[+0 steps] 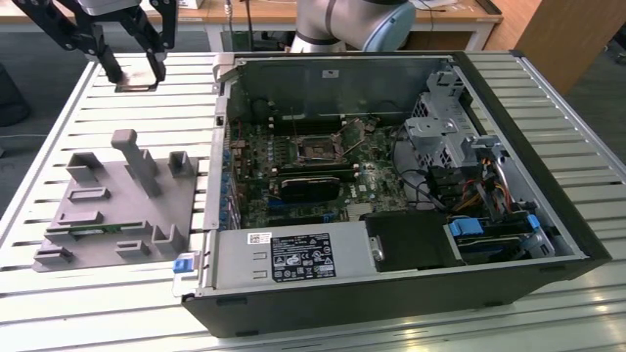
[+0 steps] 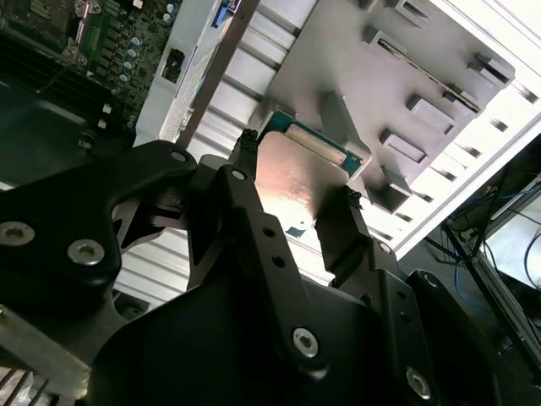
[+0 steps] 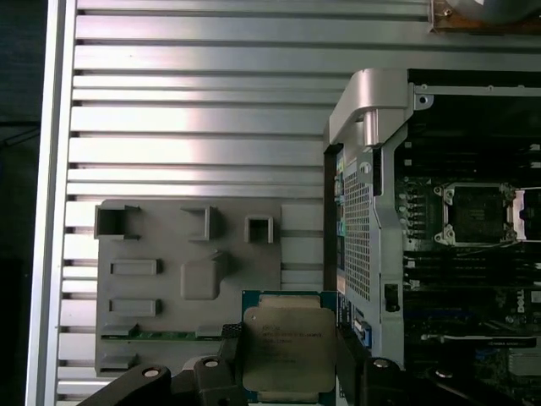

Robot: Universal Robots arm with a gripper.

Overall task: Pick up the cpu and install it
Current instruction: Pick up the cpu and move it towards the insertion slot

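Note:
My gripper (image 1: 135, 75) hangs above the slatted table at the exterior view's far left, beyond the grey fixture and outside the computer case. It is shut on the cpu (image 1: 137, 86), a flat square chip with a silvery top and thin greenish edge. In both wrist views the cpu (image 3: 289, 345) (image 2: 296, 182) sits clamped by its opposite edges between the black fingers (image 2: 254, 211), held in the air above the table. The open motherboard socket (image 1: 318, 149) (image 3: 473, 211) lies inside the case, well away from the gripper (image 3: 289, 359) (image 2: 297, 167).
A grey holder fixture (image 1: 108, 213) (image 3: 169, 254) with posts and pockets lies on the slatted table (image 1: 88, 308), with a green memory stick (image 1: 93, 229) in its slot. The open computer case (image 1: 391, 293) has raised metal walls, drive cages and cables around the motherboard.

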